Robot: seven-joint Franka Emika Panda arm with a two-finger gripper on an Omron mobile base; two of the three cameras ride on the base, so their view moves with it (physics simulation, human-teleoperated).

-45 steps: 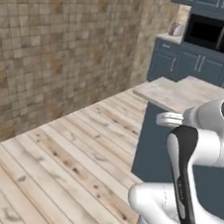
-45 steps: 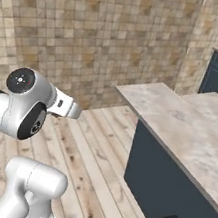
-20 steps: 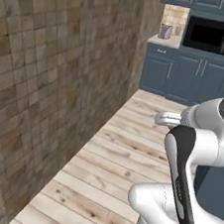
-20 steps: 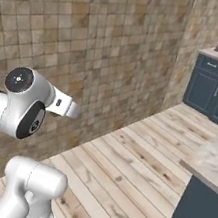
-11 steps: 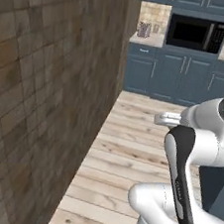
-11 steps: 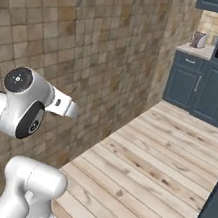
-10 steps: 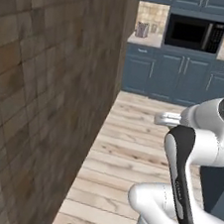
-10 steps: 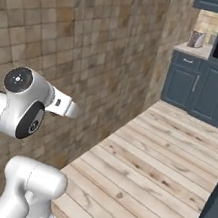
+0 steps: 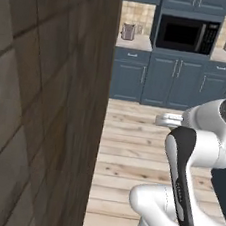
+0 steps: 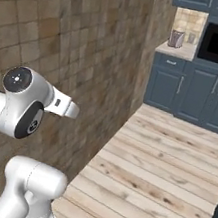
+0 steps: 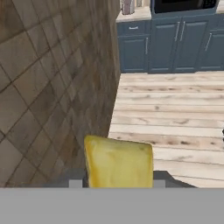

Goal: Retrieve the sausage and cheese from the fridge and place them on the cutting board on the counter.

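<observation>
change: our base has swung round, the tiled wall (image 9: 41,100) now close and the microwave (image 9: 185,33) ahead | claw: gripper (image 11: 118,180) clamped on the cheese (image 11: 118,162) | meaning: we judge the cheese in transit, cutting board not yet reached

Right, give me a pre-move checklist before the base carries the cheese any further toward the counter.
1. Cheese in the gripper: ok, the yellow block sits right at the hand.
2. Jaws closed on it: ok, though the finger tips themselves are hidden behind the block.
3. Stone wall clearance: not ok, it stands very close on the robot's left.
4. Wooden floor ahead: ok, bare planks up to the blue cabinets.
5. Cutting board located: cannot tell.
6. Sausage delivered: cannot tell.
</observation>
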